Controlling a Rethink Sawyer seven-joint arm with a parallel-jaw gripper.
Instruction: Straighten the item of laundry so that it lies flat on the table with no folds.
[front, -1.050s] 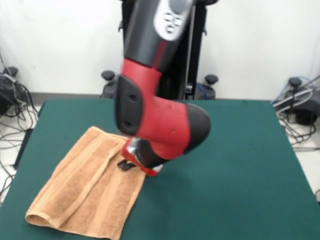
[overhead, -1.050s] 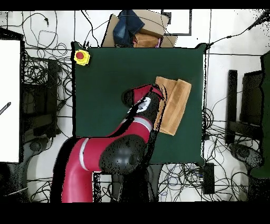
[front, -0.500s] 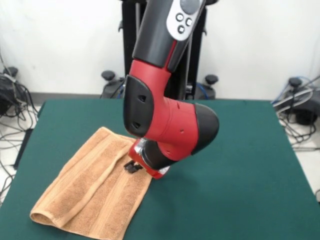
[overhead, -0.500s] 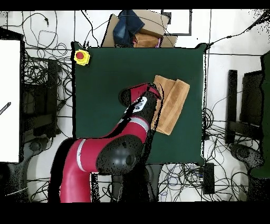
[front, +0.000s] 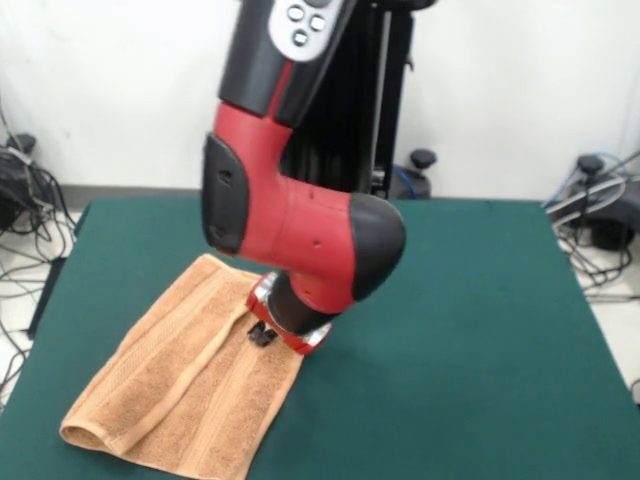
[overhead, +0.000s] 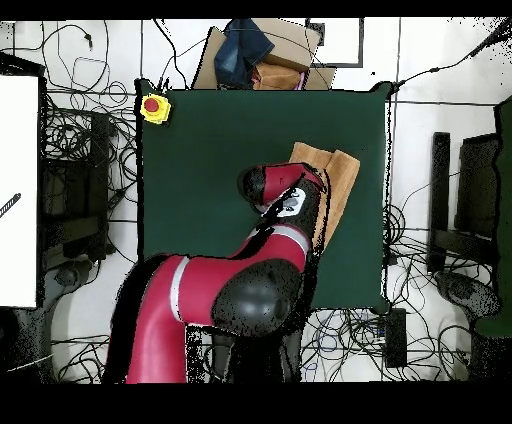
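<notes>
The item of laundry (front: 170, 390), a tan terry towel, lies doubled over on the left front of the green table (front: 480, 330), with a rounded fold at its near left end and a raised ridge along its length. My gripper (front: 262, 334) is down at the towel's right edge, under the red and black wrist, shut on the cloth. In the overhead view the arm hides the gripper and much of the towel (overhead: 343, 180). There the towel lies toward the right side of the table (overhead: 200, 150).
A yellow box with a red button (overhead: 154, 107) sits on one table corner. A cardboard box with dark cloth (overhead: 260, 55) stands beyond the table's edge. Cables cover the floor around the table. The towel's near end lies close to the table's front edge.
The towel slid slightly to the right with the gripper a second ago and has held still since. The arm's upper links have swung to the left in the front view.
</notes>
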